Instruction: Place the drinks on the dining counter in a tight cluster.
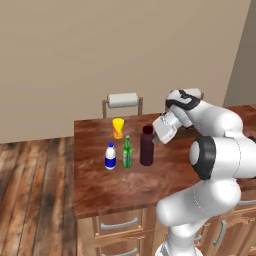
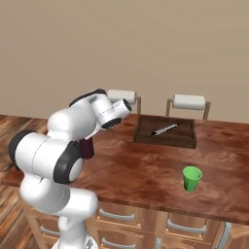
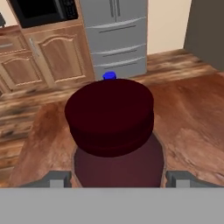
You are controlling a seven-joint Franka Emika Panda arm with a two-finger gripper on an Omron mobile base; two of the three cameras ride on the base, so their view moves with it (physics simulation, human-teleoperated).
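Glossy wooden table [image 1: 100, 187] by a beige wall; the hand [image 3: 114, 179] spread, apparently straddling the maroon bottle [image 3: 111, 131], wood floor beyond.

The left base view looks from behind the white robot arm [image 1: 215, 165], on its left, forward and down across the glossy reddish-brown wooden bench [image 1: 105, 187] toward a beige wall. The right base view looks from behind on the arm's right, over the same bench top. Both share the tall dark maroon bottle [image 1: 146, 145] and the white chair back. The hand view sits very close behind the maroon bottle's cap, facing across the bench toward a grey refrigerator [image 3: 114, 35].
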